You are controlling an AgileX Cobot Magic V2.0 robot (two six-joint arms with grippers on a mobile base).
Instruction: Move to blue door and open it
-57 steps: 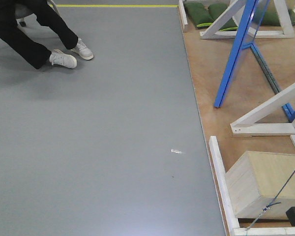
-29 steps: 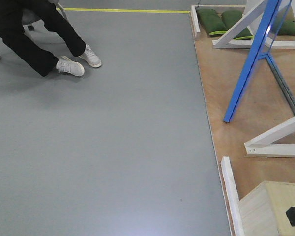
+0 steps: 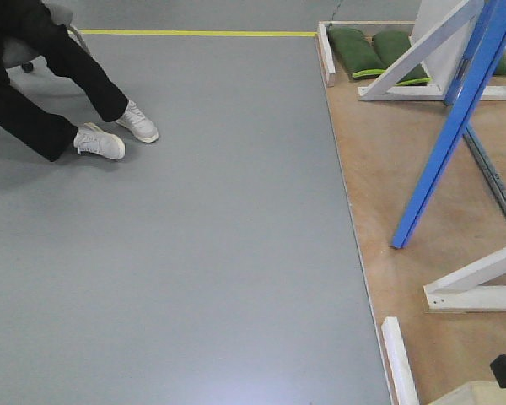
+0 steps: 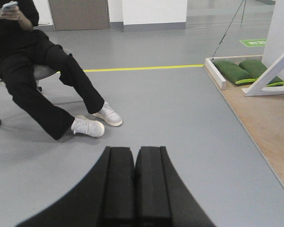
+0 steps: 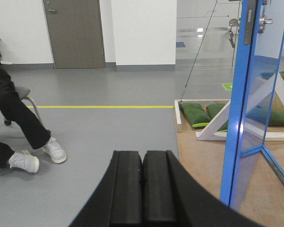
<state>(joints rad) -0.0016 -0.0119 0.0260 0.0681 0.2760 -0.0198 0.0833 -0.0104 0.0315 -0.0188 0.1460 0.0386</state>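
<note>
Grey floor (image 3: 219, 253), one blue door (image 5: 237, 118)

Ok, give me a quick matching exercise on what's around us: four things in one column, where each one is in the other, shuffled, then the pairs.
Things:
1. blue door
2. green bags
3. seated person
4. yellow floor line

Places:
A. on a chair, far left
B. across the grey floor, far end
C. upright on the wooden platform, right
D. lying at the platform's far edge

Pairs: 1-C, 2-D, 3-A, 4-B
</note>
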